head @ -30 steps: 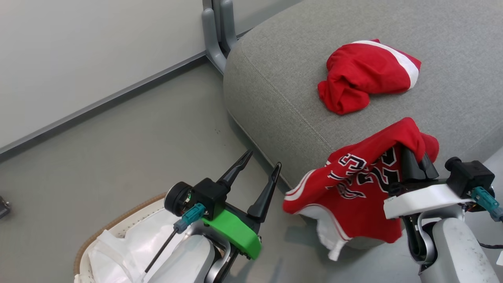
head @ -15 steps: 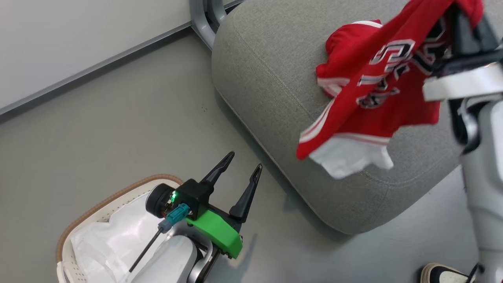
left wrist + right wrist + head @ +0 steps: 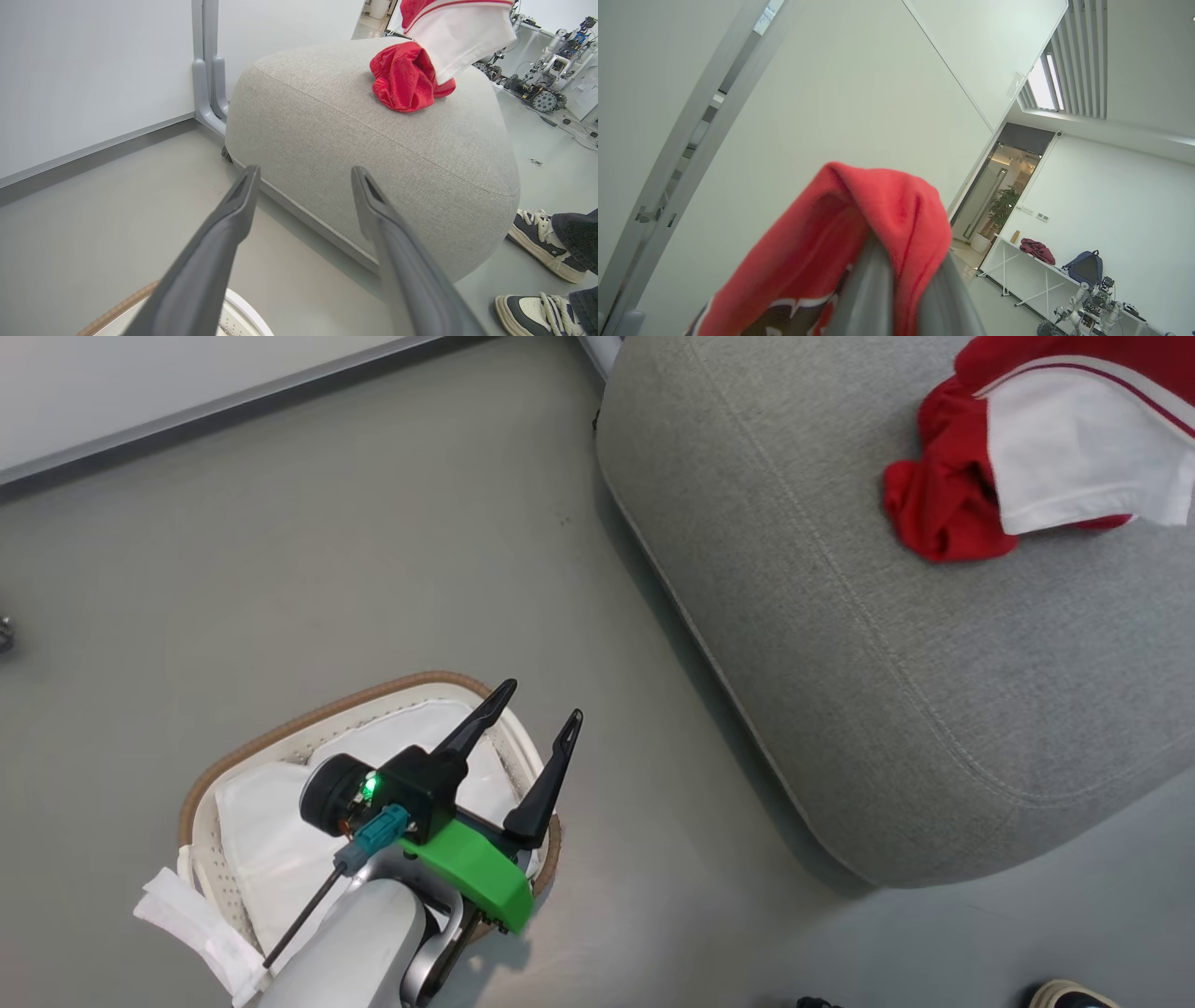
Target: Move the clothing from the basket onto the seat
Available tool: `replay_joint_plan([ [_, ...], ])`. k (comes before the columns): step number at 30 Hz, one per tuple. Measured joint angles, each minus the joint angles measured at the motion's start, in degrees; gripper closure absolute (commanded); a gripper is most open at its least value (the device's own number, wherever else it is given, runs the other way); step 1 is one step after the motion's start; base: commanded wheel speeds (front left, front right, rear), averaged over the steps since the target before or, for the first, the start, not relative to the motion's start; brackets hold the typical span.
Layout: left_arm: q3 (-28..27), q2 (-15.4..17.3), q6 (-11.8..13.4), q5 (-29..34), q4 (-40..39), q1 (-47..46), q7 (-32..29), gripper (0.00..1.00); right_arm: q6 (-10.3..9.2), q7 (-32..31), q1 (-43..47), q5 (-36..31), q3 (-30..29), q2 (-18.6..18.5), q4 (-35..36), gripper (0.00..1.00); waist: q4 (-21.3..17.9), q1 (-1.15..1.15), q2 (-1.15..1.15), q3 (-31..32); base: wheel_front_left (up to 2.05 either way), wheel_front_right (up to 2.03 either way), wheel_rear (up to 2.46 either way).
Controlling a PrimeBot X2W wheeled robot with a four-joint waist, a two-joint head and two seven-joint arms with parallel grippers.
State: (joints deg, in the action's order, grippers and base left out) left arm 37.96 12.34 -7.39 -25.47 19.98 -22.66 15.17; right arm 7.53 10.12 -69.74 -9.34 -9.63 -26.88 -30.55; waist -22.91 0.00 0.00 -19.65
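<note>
Right gripper [image 3: 906, 280]: noted clamped shut on jersey [image 3: 859, 214], hung above shorts [image 3: 943, 513] on seat [image 3: 840, 616]. Left gripper [image 3: 543, 700]: noted spread wide, empty, over basket [image 3: 280, 733]. Judged risk of draped cloth clinging to gripper on release, then dragging off seat.

You had a grey post [image 3: 205, 70] standing against the white wall [image 3: 93, 70], its curved foot on the grey floor [image 3: 93, 242]. From that foot a grey skirting strip [image 3: 93, 151] ran off leftward in the left wrist view. Well apart from the post, at that view's right edge, a person's two dark-and-white sneakers [image 3: 542, 242] stood on the floor, laces showing, under dark trouser legs [image 3: 577, 231]. Far beyond the post, to its right, small wheeled machines [image 3: 537, 88] sat among loose cables [image 3: 577, 133]. A crumpled white cloth liner [image 3: 266, 840] lay well apart from the post.
</note>
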Motion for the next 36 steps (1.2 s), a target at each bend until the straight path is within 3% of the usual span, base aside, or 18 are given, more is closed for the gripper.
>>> replay_joint_plan([
  [6,0.02,1.22,0.0,-0.23,0.01,-0.26,0.0,0.0,0.0,0.0,2.66,-4.81,-6.81,0.49,-6.43,1.0,3.44,0.0,0.0,-3.13,0.0,0.0,0.0],
  [16,-1.09,3.0,0.0,-0.66,0.14,-1.18,0.0,0.0,0.0,2.66,14.69,-10.66,-19.53,7.83,-13.15,1.0,7.11,0.01,0.0,-7.73,0.0,0.0,0.0],
  [18,-1.36,2.97,0.0,-0.66,0.48,-1.19,0.0,0.0,0.0,3.31,17.44,-11.24,-22.8,9.29,-13.82,0.51,7.57,0.0,0.0,-8.08,0.0,0.0,0.0],
  [19,-1.8,2.94,0.0,-0.66,0.85,-1.19,-0.01,0.0,0.0,3.64,18.85,-11.5,-23.97,10.13,-14.24,0.0,7.72,0.0,0.0,-8.13,0.0,0.0,0.0],
  [26,-4.93,2.46,0.0,-0.62,2.07,-0.91,0.0,0.0,0.0,4.85,25.72,-12.81,-27.16,14.74,-13.08,0.0,7.27,0.0,0.0,-7.09,0.0,0.0,0.0],
  [36,-8.26,0.71,0.0,0.01,3.82,1.84,0.0,0.0,0.0,4.88,39.39,-4.63,-25.14,20.33,-1.58,0.0,7.06,0.0,0.0,-3.46,0.0,0.0,0.0],
])
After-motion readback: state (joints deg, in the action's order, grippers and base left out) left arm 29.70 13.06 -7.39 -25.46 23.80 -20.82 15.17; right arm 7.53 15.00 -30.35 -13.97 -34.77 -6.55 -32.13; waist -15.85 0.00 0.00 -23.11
